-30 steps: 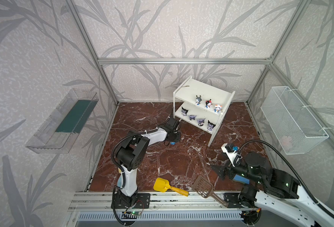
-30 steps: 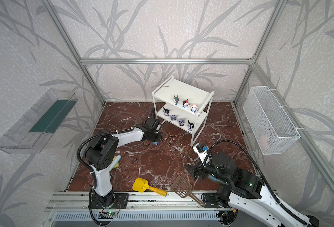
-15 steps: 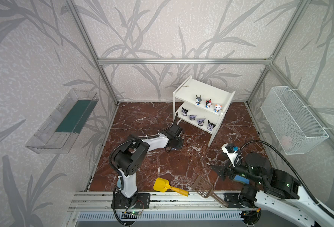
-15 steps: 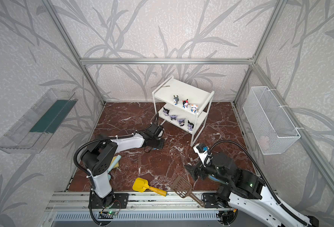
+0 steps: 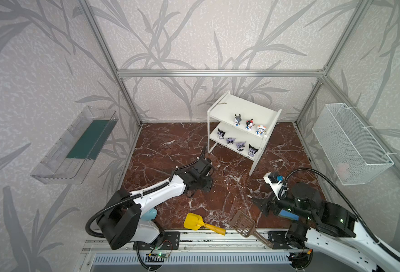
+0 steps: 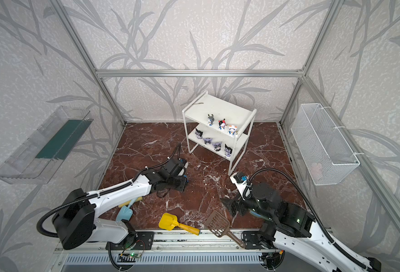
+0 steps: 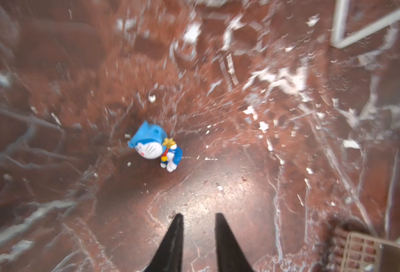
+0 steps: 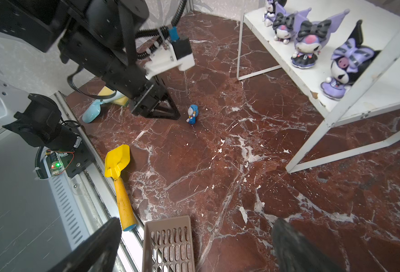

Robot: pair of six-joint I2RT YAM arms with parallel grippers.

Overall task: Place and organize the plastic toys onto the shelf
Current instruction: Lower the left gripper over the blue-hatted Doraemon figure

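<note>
A blue-and-white plastic toy (image 7: 155, 146) with a blue head sits alone on the red marble floor (image 8: 192, 114). Whether it stands or lies I cannot tell. My left gripper (image 7: 199, 215) is low over the floor just short of the toy, jaws slightly open, nothing between them. In a top view the left gripper (image 5: 201, 186) covers the toy. The white shelf (image 5: 241, 108) carries three toys of mixed colours on its upper tier and several black-and-purple toys (image 5: 240, 146) on the lower one. My right gripper (image 8: 195, 222) hangs wide open and empty near the front rail.
A yellow scoop (image 5: 195, 221) and a brown slotted scoop (image 5: 243, 222) lie at the floor's front edge. A light blue scoop (image 6: 126, 212) lies under the left arm. A wire basket (image 5: 349, 143) hangs on the right wall, a clear tray (image 5: 76, 146) on the left.
My left gripper has drawn away from the shelf's front toward the middle of the floor, and its jaws now stand slightly apart. The right arm has not moved.
</note>
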